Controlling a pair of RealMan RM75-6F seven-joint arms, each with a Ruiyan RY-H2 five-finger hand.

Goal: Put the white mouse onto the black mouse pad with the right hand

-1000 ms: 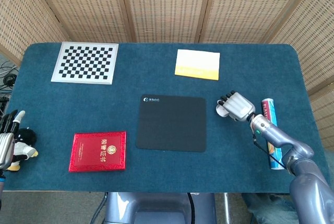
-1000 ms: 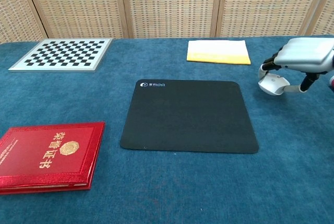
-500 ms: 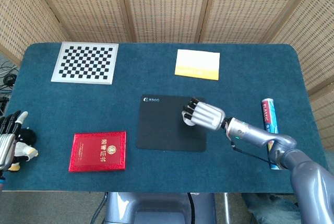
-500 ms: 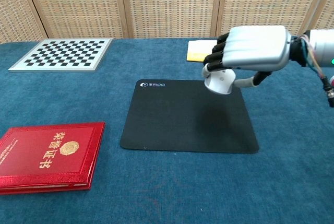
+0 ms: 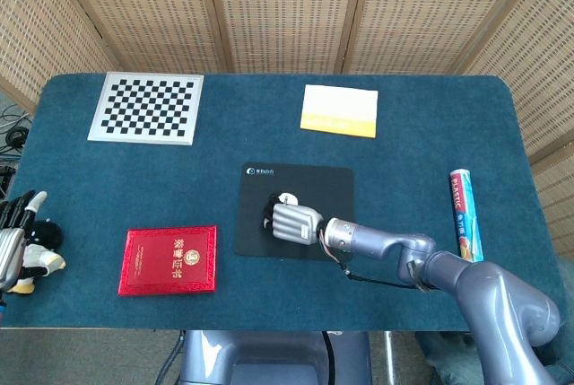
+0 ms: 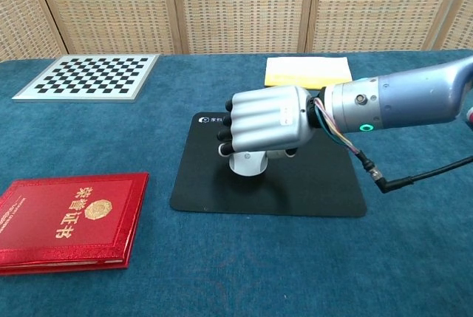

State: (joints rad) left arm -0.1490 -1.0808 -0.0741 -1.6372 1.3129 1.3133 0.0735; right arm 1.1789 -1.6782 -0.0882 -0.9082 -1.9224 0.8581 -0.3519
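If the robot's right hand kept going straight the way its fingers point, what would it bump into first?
The right hand, holding the white mouse over the black mouse pad, points toward the table's left side. Going on, it would probably meet the red book first, or slip just behind it; depth is hard to judge.

Silver right hand [image 6: 267, 121] with black-tipped fingers [image 6: 225, 123], grey metallic forearm, green indicator light, thin black cable

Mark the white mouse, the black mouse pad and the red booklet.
white mouse [image 6: 246, 163], chest view, its front below the fingers.
black mouse pad [image 6: 325, 188], chest view, bare near-right area.
red booklet [image 5: 168, 259], head view, middle of its cover.
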